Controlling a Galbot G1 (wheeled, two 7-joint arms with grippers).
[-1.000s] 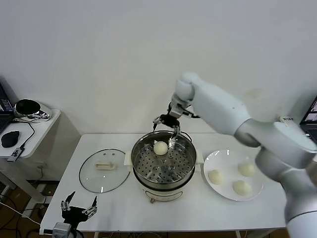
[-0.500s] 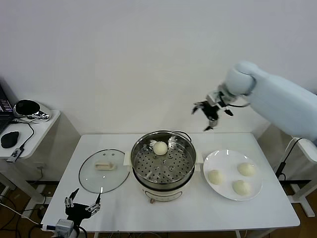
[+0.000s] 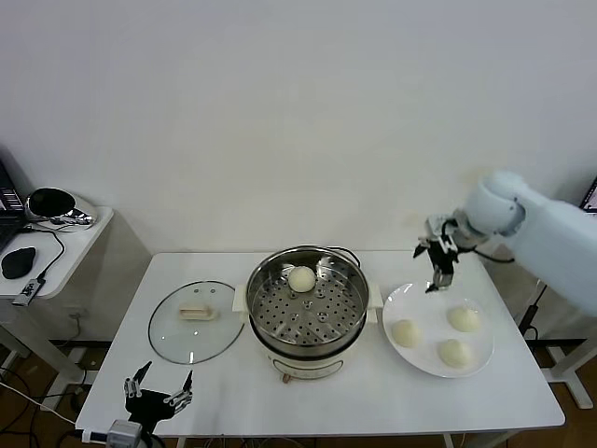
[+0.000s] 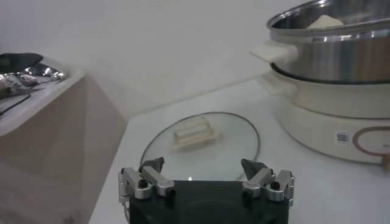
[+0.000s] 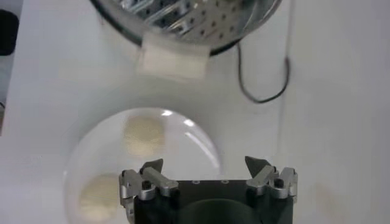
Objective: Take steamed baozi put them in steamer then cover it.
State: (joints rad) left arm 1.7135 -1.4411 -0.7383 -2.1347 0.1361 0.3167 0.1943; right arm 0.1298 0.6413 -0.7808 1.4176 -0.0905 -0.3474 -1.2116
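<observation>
Hovering above the far edge of the flat white plate (image 3: pixel 466 371), the right gripper (image 3: pixel 437 266) was up in the air with its jaws spread wide and nothing between them. In the right wrist view you could see the same gripper (image 5: pixel 207 173), its fingers (image 5: pixel 151 167) well apart, with the plate (image 5: pixel 201 146) right below.

Three of the small round cream-white steamed buns (image 3: pixel 406 332) sat on that plate, one on its left side, one at the far right (image 3: pixel 464 318) and one near the right front (image 3: pixel 455 353). The fourth bun (image 3: pixel 301 278) was already inside the round shiny stainless-steel steamer pot (image 3: pixel 308 322), resting on the perforated tray at the far side. The pot stood on its white electric base in the middle of the white table (image 3: pixel 233 397), just left of the plate, with a black cord curling behind it.

The round clear glass lid with the metal rim and cream-white flat handle (image 3: pixel 197 319) lay flat on the table just left of the pot, so the steamer wasn't covered yet. From the left wrist view the lid (image 4: pixel 201 143) was lying beside the pot's base (image 4: pixel 329 122).

The left gripper (image 3: pixel 159 397) was parked down low off the near left corner of the table, jaws also wide open and empty; its fingers (image 4: pixel 149 167) showed clearly apart in its own wrist camera.

Off to the far left was a small side table (image 3: pixel 65 245) with a black mouse (image 3: pixel 19 261) and a shiny dark bowl-like thing (image 3: pixel 51 203) on it.
</observation>
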